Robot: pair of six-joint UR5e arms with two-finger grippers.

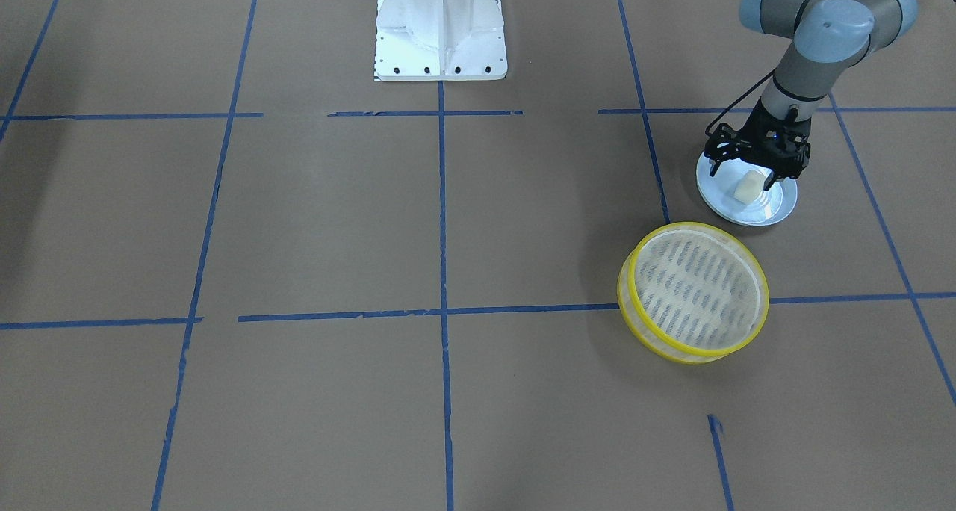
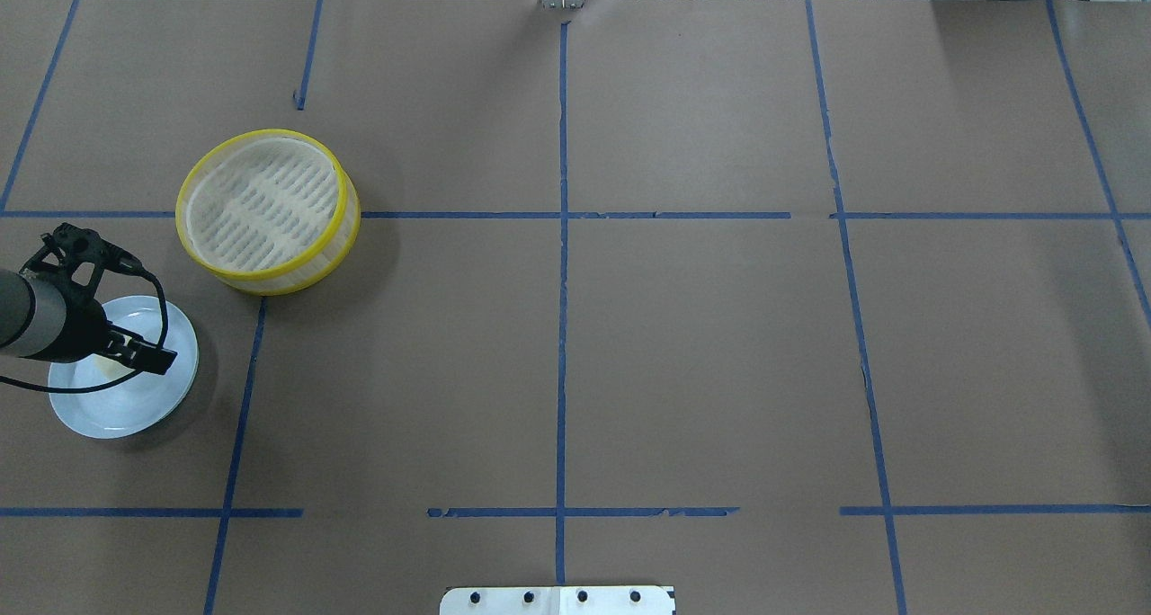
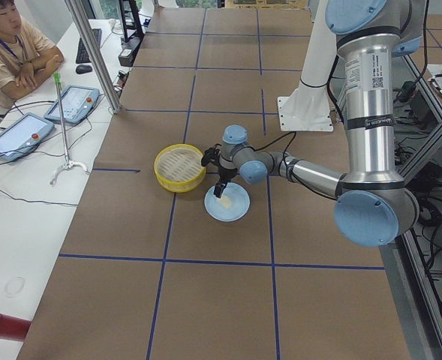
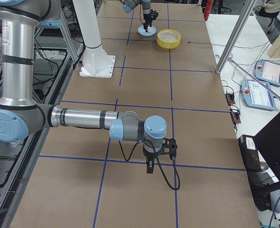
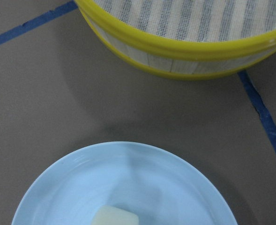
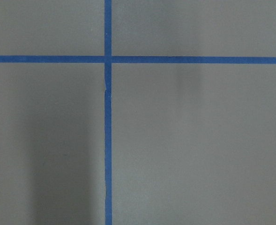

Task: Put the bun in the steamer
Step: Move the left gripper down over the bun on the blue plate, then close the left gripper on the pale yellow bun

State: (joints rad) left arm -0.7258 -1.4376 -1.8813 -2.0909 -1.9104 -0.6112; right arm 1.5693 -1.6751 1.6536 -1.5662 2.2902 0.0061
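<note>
The bun [image 1: 745,190], a small cream-white lump, lies on the pale blue plate [image 1: 754,214] at my left. My left gripper [image 1: 756,178] is low over the plate with its black fingers [image 1: 770,178] on either side of the bun, and looks open. In the left wrist view the bun [image 5: 115,217] shows at the bottom edge on the plate [image 5: 128,178]; the fingers do not show there. The steamer [image 1: 694,290] with yellow rims stands empty beside the plate, away from the robot base. My right gripper [image 4: 149,166] shows only in the exterior right view, above the table, so I cannot tell whether it is open or closed.
The table is brown paper with blue tape lines. The white robot base [image 1: 441,29] stands at the middle of the near edge. In the overhead view the steamer [image 2: 265,206] and the plate [image 2: 117,408] are at far left. An operator [image 3: 10,45] sits beyond the table.
</note>
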